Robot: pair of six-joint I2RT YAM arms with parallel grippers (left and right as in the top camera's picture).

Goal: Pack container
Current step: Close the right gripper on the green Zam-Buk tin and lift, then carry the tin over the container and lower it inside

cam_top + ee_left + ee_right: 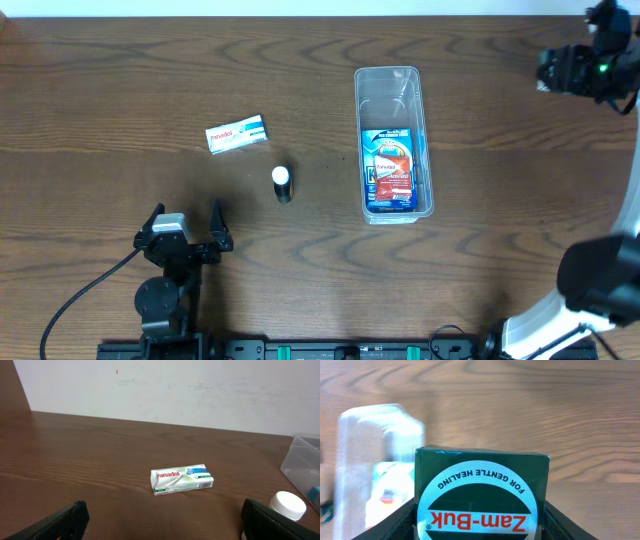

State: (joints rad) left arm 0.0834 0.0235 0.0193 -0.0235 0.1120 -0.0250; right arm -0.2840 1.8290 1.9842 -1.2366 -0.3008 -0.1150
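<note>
The clear plastic container [393, 140] stands right of centre with a blue and red packet [391, 172] inside its near half. It shows blurred in the right wrist view [375, 455] and at the edge of the left wrist view [305, 460]. My right gripper [560, 70] is high at the far right, shut on a dark green Zam-Buk box [481, 492]. My left gripper [186, 232] is open and empty near the front left. A white Panadol box [236, 134] [181, 480] and a small white-capped bottle [283, 183] [287, 506] lie ahead of it.
The dark wooden table [100, 90] fills the view. A white wall [175, 390] stands behind the table's far edge. A black cable [90, 285] trails from the left gripper's wrist at the front left.
</note>
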